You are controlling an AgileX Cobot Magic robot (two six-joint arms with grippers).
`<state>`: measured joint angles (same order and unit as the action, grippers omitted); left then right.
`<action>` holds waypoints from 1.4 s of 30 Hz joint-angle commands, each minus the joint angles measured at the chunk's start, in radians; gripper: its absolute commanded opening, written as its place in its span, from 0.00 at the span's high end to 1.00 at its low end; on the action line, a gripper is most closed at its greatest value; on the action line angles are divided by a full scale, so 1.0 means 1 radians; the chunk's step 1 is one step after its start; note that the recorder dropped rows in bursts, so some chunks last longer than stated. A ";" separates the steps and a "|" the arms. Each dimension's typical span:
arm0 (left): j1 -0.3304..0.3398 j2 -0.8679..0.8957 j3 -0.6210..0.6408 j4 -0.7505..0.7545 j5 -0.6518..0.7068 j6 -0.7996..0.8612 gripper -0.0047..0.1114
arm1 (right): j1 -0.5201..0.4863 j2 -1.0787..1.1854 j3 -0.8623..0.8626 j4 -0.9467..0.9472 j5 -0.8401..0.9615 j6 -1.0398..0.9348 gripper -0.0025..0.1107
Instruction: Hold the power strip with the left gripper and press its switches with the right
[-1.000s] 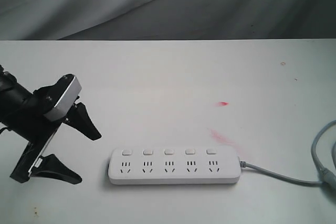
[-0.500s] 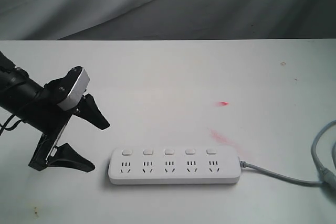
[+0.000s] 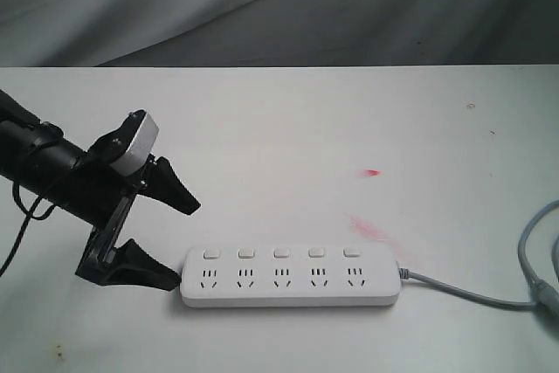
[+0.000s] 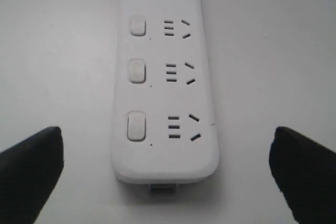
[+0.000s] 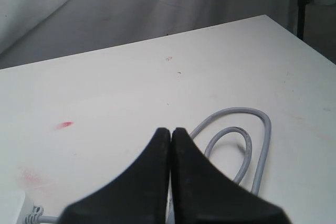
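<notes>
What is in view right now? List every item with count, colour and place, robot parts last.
power strip: one, white, flat on the table near its front edge
switches: five, white, in a row along the strip's far edge, one above each socket group
cord: one, grey, runs from the strip's right end and loops on the table
red marks: two, a small red spot and a faint pink smear, behind the strip's right end
table: one, white, under everything
backdrop: one, grey cloth, behind the table
left gripper: one, black, open, fingers either side of the strip's left end, not gripping
right gripper: one, black, shut, above the cord loop
</notes>
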<state>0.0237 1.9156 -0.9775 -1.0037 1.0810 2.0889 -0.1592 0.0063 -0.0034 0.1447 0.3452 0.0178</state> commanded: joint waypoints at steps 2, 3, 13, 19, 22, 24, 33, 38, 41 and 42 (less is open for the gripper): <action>-0.031 0.067 -0.005 -0.029 -0.081 0.005 0.09 | 0.001 -0.006 0.003 -0.004 -0.001 0.000 0.98; -0.043 0.079 -0.005 -0.030 -0.085 0.005 0.09 | 0.001 -0.006 0.003 -0.004 -0.001 0.000 0.98; -0.075 0.121 -0.005 -0.069 -0.087 0.005 0.09 | 0.001 -0.006 0.003 -0.004 -0.001 0.000 0.98; -0.075 0.131 -0.005 -0.078 -0.140 0.005 0.09 | 0.001 -0.006 0.003 -0.004 -0.001 0.000 0.98; -0.075 0.131 -0.005 -0.078 -0.143 0.005 0.09 | 0.001 -0.006 0.003 -0.004 -0.001 0.000 0.98; -0.075 0.131 -0.005 -0.078 -0.140 0.005 0.09 | 0.001 -0.006 0.003 -0.004 -0.001 0.000 0.98; -0.075 0.131 -0.005 -0.076 -0.140 0.005 0.09 | 0.001 -0.006 0.003 -0.004 -0.001 0.000 0.98; -0.075 0.131 -0.005 -0.044 -0.140 0.005 0.12 | 0.001 -0.006 0.003 -0.004 -0.001 0.000 0.98; -0.075 0.131 -0.005 -0.029 -0.140 0.005 0.22 | 0.001 -0.006 0.003 -0.004 -0.001 0.000 0.98; -0.075 0.131 -0.005 -0.025 -0.140 0.005 0.27 | 0.001 -0.006 0.003 -0.004 -0.001 0.000 0.98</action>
<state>-0.0465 2.0470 -0.9783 -1.0372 0.9367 2.0889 -0.1592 0.0063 -0.0034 0.1447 0.3452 0.0178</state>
